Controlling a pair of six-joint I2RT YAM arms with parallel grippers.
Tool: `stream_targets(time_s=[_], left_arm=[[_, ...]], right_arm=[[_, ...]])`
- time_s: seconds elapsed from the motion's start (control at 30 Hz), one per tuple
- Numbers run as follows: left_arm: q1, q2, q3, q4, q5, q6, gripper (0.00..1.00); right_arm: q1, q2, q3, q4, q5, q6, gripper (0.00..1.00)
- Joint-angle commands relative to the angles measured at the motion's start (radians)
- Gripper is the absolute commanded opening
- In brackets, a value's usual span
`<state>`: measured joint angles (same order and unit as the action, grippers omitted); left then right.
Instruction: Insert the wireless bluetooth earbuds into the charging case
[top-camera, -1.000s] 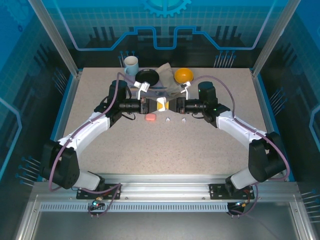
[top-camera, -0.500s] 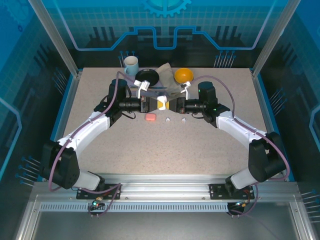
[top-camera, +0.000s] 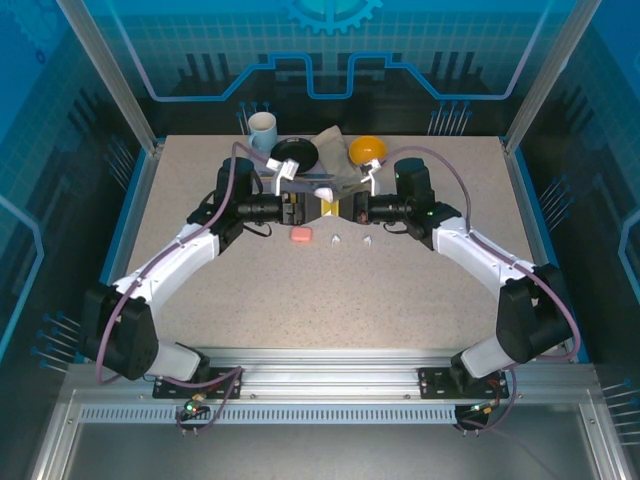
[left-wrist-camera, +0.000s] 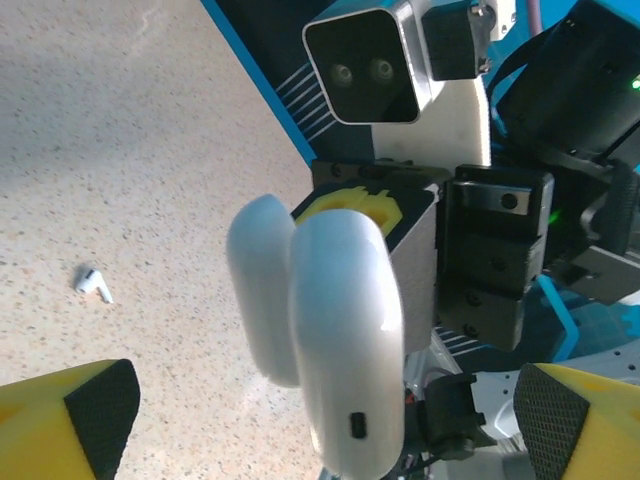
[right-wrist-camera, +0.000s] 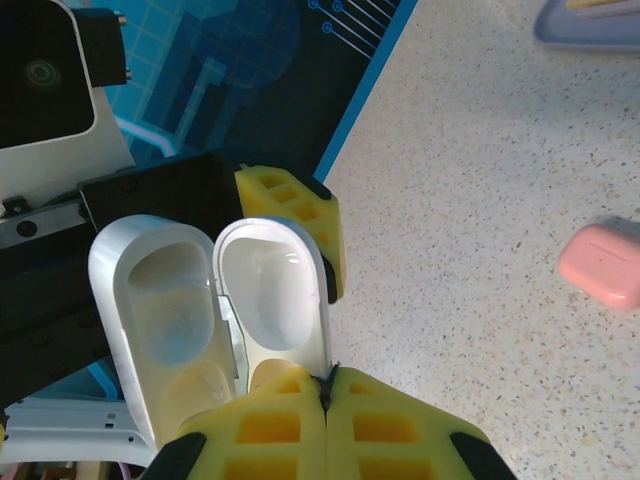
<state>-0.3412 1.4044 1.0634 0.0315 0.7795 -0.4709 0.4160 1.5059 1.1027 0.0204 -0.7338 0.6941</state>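
Near: table (top-camera: 330, 300), speckled top, arm bases at its near edge.
Loose parts: 2 white earbuds (top-camera: 336, 240) lying on the table near each other, just below the meeting grippers. 1 seen on its side from the left wrist.
Beside them: pink case (top-camera: 301, 235), closed, flat on the table, just left of the earbuds.
Left side: left gripper (top-camera: 303, 208) with fingers spread wide, gripping nothing, facing the held case.
Right side: right gripper (right-wrist-camera: 325, 400) with fingers pressed together, pinching the white charging case (right-wrist-camera: 270, 290) at its hinge end, clear of the table.
Case state: lid swung open, both sockets apparently empty.
Step in hand: probably case opened and steadied, first earbud pickup next.
Doing it well: keep the right pinch firm and the case mouth steady. Bring the left fingers down over 1 earbud and grip across the head, not the thin stem. Narrow the fingers before touching, so the bud is not flicked away. Feed stem first into the matching socket.
Risk: thin hold at the hinge could let the case twist under a push, so press lightly.
Far: cup (top-camera: 263, 130), black bowl (top-camera: 294, 153), orange round thing (top-camera: 367, 150) by the back edge.
Writing: none legible on the cases, earbuds or grippers.
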Motion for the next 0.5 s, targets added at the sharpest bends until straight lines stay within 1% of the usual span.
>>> stream_targets(time_s=[0.0, 0.07, 0.2, 0.37, 0.47], left_arm=[[0.013, -0.074, 0.008, -0.040, -0.086, 0.055, 0.99], [0.017, -0.102, 0.021, -0.094, -0.147, 0.082, 0.99], [0.021, -0.125, 0.067, -0.188, -0.232, 0.104, 0.99], [0.022, -0.109, 0.158, -0.324, -0.209, 0.201, 0.99], [0.027, -0.083, 0.201, -0.397, -0.210, 0.232, 0.99]], right_arm=[[-0.006, -0.001, 0.082, -0.156, 0.024, -0.109, 0.00], [-0.006, 0.006, 0.143, -0.277, 0.048, -0.193, 0.00], [-0.006, 0.030, 0.262, -0.468, 0.098, -0.345, 0.00], [-0.003, 0.075, 0.418, -0.684, 0.168, -0.530, 0.00], [0.006, 0.109, 0.520, -0.807, 0.252, -0.640, 0.00]])
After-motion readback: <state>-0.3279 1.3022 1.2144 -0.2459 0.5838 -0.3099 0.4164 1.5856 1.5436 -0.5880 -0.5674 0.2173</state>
